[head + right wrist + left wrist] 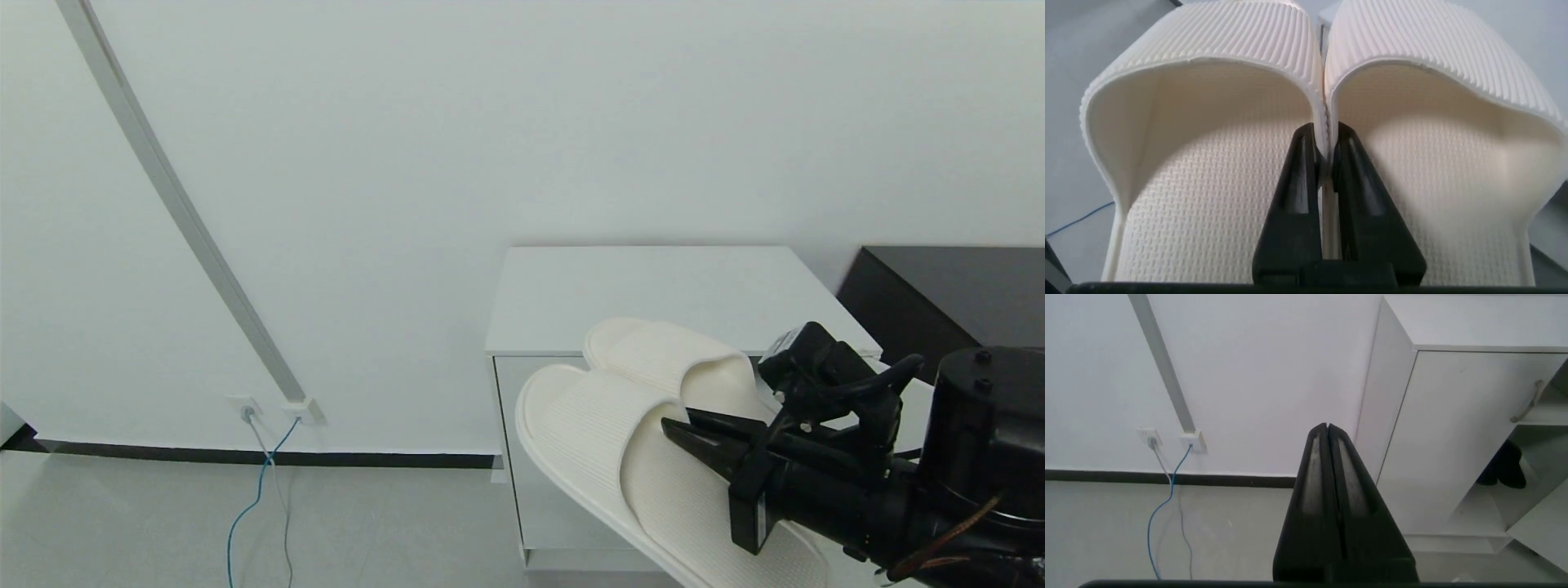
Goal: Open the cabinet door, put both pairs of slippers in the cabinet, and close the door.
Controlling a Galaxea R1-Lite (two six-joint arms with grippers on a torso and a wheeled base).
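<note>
A pair of white ribbed slippers hangs in the air in front of the white cabinet, toes pointing up and left. My right gripper is shut on the slippers, and its fingers pinch the two inner strap edges together. My left gripper is shut with nothing in it and points at the wall left of the cabinet. In the left wrist view the cabinet door with its handle stands open. Shelves and a dark shape show inside.
A black table stands right of the cabinet. Wall sockets with a blue cable sit low on the wall to the left, beside a slanted grey strip. Open grey floor lies left of the cabinet.
</note>
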